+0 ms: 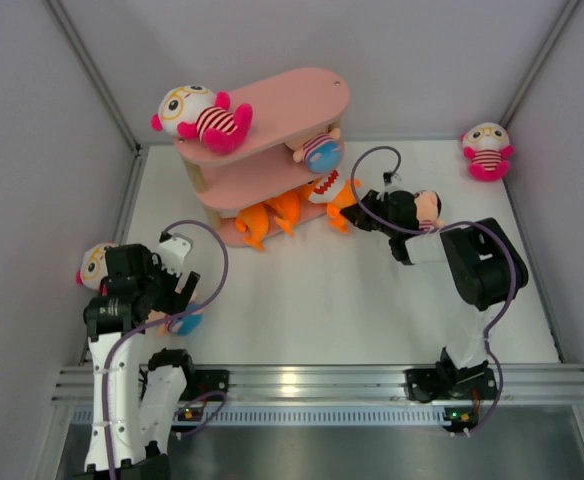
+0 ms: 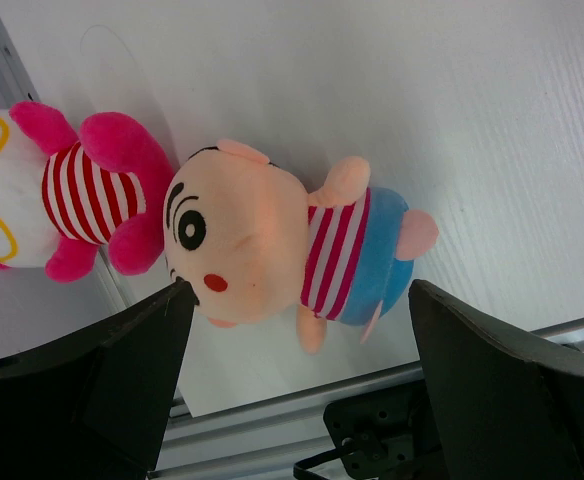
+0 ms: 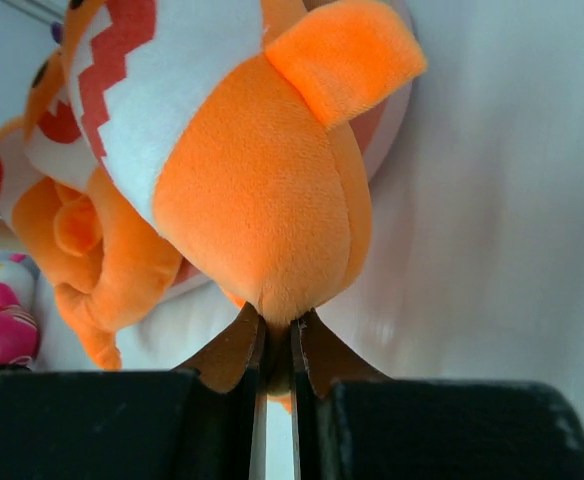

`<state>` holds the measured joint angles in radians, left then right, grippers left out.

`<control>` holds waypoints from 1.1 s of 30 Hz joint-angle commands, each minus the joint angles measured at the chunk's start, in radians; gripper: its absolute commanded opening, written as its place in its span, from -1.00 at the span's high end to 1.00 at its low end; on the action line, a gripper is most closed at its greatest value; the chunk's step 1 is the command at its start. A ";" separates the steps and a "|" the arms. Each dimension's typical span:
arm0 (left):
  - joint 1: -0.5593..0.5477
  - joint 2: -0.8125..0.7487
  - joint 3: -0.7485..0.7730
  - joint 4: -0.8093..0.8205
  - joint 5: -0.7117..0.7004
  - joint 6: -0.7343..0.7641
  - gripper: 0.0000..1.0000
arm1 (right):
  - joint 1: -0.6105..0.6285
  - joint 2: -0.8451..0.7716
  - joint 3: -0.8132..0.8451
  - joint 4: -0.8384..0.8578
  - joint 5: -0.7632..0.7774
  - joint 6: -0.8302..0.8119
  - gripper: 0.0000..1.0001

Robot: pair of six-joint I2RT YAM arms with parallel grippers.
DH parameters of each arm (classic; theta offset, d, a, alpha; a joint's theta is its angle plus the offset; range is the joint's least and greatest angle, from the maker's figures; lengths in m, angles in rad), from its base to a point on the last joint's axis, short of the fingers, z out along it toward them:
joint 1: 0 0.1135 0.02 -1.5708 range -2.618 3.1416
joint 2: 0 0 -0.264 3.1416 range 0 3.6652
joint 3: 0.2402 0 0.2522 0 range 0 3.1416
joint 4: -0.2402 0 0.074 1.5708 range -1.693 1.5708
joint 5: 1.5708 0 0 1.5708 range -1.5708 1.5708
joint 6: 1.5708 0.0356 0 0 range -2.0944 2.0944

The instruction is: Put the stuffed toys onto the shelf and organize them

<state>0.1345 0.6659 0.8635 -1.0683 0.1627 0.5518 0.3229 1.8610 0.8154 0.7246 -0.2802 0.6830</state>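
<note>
The right tool [image 3: 275,352] is clenched on a thin tail fold of the soft, light orange plush shark [image 3: 257,200] at the foot of the pink three-tier shelf [image 1: 282,100]. The left tool [image 2: 300,295] hangs released above the squashy peach-headed doll [image 2: 252,235], probably best pinched mid-body.

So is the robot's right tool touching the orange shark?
Touching. The right wrist view shows the right tool pinched shut on the bottom edge of the orange shark.
</note>
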 commanded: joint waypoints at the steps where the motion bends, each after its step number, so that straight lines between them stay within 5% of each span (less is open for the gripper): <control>1: -0.003 0.001 0.011 0.039 -0.011 -0.009 -0.89 | -0.005 -0.065 -0.022 0.248 0.048 0.091 1.00; 22: -0.003 -0.011 0.016 0.039 -0.029 -0.001 -0.89 | 0.192 -0.076 0.079 0.112 0.584 0.181 1.00; 33: -0.003 -0.023 0.000 0.039 -0.035 0.008 -0.90 | 0.229 0.023 0.197 0.049 0.619 0.279 1.00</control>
<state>0.1345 0.6548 0.8635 -1.0687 0.1368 0.5522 0.5407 1.8675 0.9508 0.7238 0.2737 0.9016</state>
